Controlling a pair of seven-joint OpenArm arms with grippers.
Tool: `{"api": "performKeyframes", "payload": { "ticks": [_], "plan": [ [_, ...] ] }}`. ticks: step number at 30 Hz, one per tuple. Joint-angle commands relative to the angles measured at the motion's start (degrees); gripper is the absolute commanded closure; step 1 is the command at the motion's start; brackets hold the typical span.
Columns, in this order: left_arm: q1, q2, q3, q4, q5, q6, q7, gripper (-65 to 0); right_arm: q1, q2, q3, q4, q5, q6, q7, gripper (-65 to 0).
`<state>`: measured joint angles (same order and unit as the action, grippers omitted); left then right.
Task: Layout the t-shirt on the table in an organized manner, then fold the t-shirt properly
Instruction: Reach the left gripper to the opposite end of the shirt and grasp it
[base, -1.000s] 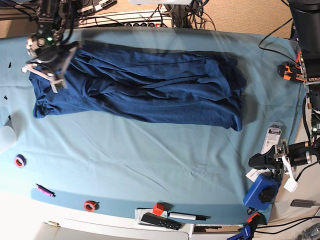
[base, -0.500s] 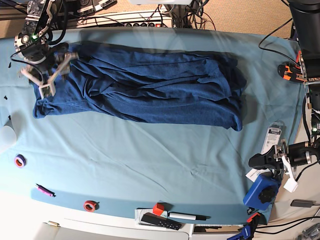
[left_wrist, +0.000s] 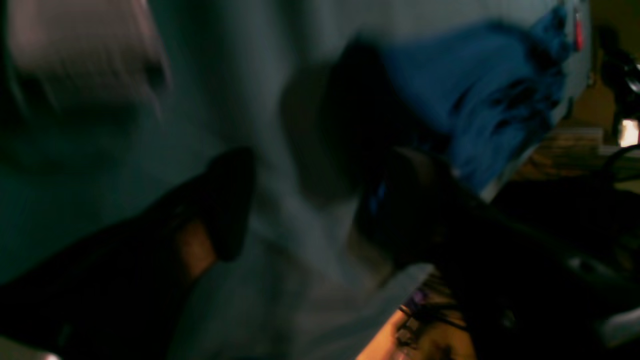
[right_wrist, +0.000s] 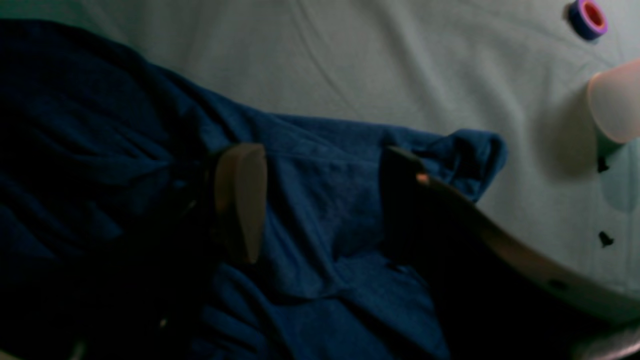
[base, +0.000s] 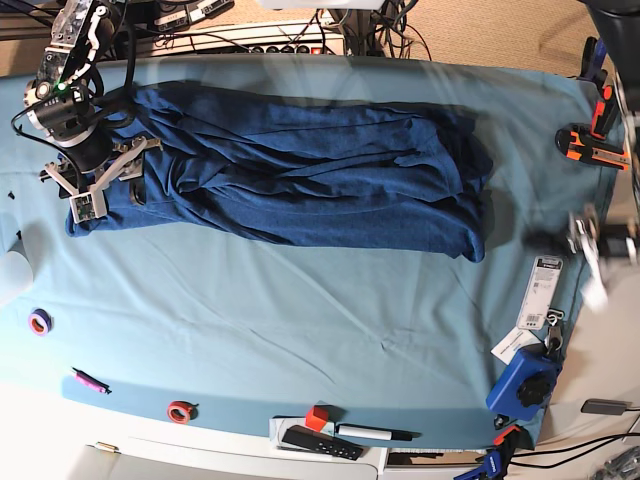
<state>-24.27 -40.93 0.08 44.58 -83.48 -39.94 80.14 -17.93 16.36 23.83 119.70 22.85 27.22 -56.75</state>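
The dark blue t-shirt (base: 320, 180) lies bunched lengthwise across the far half of the table (base: 300, 330), wrinkled and folded over itself. My right gripper (base: 92, 185) hovers over the shirt's left end. In the right wrist view this gripper (right_wrist: 325, 200) is open, and its two fingers (right_wrist: 240, 200) straddle shirt fabric (right_wrist: 325, 150) without pinching it. My left gripper (base: 592, 245) is a blur over the table's right side, close to the shirt. In the left wrist view it (left_wrist: 310, 210) shows two dark fingers apart with nothing between them, and the shirt (left_wrist: 450, 85) lies close by.
A purple tape roll (base: 40, 321), a pink marker (base: 88, 380), a red tape roll (base: 180, 411), a red cube (base: 317, 417) and a black remote (base: 320, 442) line the front edge. A blue device (base: 525, 385) and paper tags (base: 545, 280) sit at the right. Cables run along the back.
The right gripper slid toward the shirt's front left corner and opened. The left arm moved from its spot at the right front and is swinging toward the shirt's right end, blurred.
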Motion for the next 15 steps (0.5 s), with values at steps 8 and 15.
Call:
{"api": "performKeyframes", "payload": {
  "ticks": [8, 15],
  "plan": [
    [6.64, 2.16, -0.37, 5.35, -1.52, -0.06, -0.14, -44.2, 0.81, 0.13, 0.33, 0.96, 0.7, -0.09, 1.97, -35.1],
    [9.53, 2.99, -0.37, 12.98, -1.52, 1.46, -0.14, -44.2, 0.81, 0.15, 0.33, 0.96, 0.66, -0.33, 1.95, -35.1]
  ]
}}
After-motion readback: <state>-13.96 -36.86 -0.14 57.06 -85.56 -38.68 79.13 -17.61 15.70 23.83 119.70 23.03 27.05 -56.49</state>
